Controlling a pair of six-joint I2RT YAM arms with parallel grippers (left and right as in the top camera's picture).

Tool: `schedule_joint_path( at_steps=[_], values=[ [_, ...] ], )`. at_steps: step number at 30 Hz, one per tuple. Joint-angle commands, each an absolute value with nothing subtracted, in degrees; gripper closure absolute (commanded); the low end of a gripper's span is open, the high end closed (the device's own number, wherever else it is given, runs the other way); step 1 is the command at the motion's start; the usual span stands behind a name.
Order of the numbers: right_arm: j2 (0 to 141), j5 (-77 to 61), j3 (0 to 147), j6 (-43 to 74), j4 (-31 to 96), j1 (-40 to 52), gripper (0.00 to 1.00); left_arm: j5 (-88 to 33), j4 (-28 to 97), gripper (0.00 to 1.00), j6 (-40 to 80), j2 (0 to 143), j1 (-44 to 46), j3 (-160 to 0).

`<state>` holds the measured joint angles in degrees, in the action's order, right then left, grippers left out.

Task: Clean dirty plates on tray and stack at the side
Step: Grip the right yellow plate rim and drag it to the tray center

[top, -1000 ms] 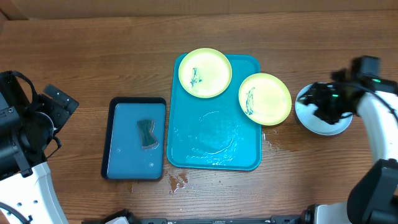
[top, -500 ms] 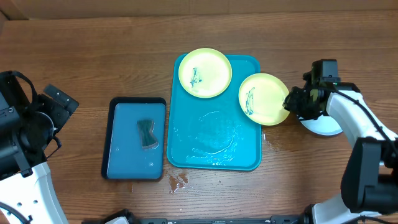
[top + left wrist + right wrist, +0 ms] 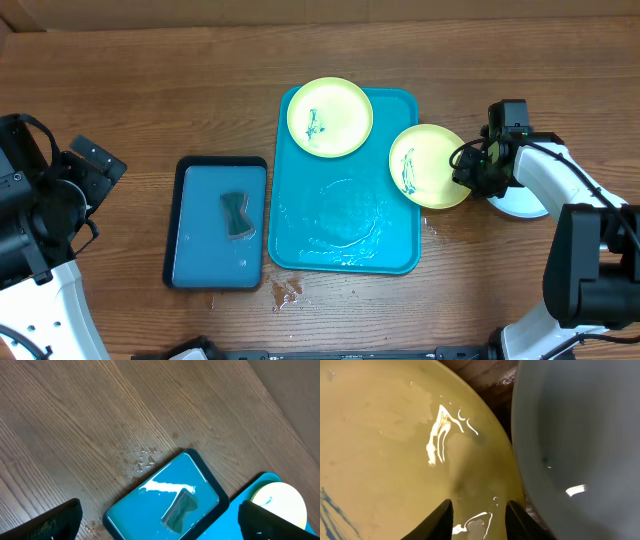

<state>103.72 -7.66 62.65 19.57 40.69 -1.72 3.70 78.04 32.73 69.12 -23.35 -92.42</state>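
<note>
Plates first: one yellow-green plate (image 3: 330, 117) lies inside the tray (image 3: 345, 250) at its far end. A second yellow-green plate (image 3: 425, 165) sits across the tray's right rim, partly over the bench (image 3: 150, 90). The blue plate (image 3: 525, 205) rests on bare wood just beside it. Each yellow one carries a dark smear (image 3: 405, 168).

My right pincer (image 3: 470, 168) is at the second plate's right edge, fingers spread a little way over its wet surface with nothing pinched between them. The left pincer (image 3: 159, 505) hangs spread wide, off to the left of the small tray (image 3: 190, 240) and its sponge (image 3: 236, 215).

My worry is the plate perched on the rim. I judge a sideways nudge could tip it or send it skating on the water, and the blue plate is close enough to get bumped.

From overhead my own arm covers much of the blue plate. In the right wrist view I cannot tell whether the fingertips actually touch the yellow plate, and the smear is cut off at the frame's corner.
</note>
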Motion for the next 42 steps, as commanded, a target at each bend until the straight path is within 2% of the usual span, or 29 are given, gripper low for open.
schedule_joint_path(
  at_steps=[1,3,6,12,17,20,24,25,26,27,28,37,42],
  values=[
    [103.6,-8.8,62.5,19.5,41.1,-1.3,0.75,4.0,78.0,0.00,33.4,69.1,-23.6,-93.8],
    [103.0,-9.1,63.7,18.7,43.0,-1.5,0.80,4.0,78.0,0.00,33.4,69.1,-23.6,-93.8],
    [101.3,-9.1,65.8,16.7,46.2,-1.6,0.80,4.0,78.0,0.00,33.4,69.1,-23.6,-93.9],
    [99.2,-9.0,66.3,16.5,50.3,-1.5,0.65,4.0,78.0,0.00,33.4,69.1,-23.6,-93.8],
    [99.2,-3.4,63.6,18.9,50.5,-1.7,0.64,4.0,78.0,0.00,33.4,69.1,-23.6,-93.8],
    [99.2,-1.0,60.4,22.9,47.7,-1.7,0.63,4.0,78.0,0.00,33.4,69.1,-23.6,-93.8],
    [99.5,-8.1,54.9,22.7,39.4,-1.2,0.63,4.0,78.0,0.00,33.4,69.1,-23.6,-93.8],
    [99.6,-10.0,53.6,22.7,37.5,-1.1,0.64,4.0,78.0,0.00,33.4,69.1,-23.6,-93.8],
    [99.6,-11.2,52.6,22.7,36.1,-1.0,0.72,4.0,78.0,0.00,33.4,69.1,-23.6,-93.8],
    [99.6,-11.9,51.9,22.7,35.1,-1.0,0.86,4.0,78.0,0.00,33.4,69.1,-23.6,-93.8],
    [99.6,-12.1,51.9,22.7,34.9,-1.0,0.96,4.0,78.0,0.00,33.4,69.1,-23.6,-93.8],
    [93.7,-14.0,59.3,18.9,44.5,-0.2,0.96,4.0,78.0,0.00,33.4,69.1,-23.6,-93.8],
    [89.2,-14.7,60.1,17.5,49.1,4.9,0.96,4.0,78.0,0.00,33.4,69.1,-23.6,-93.8]
  ],
)
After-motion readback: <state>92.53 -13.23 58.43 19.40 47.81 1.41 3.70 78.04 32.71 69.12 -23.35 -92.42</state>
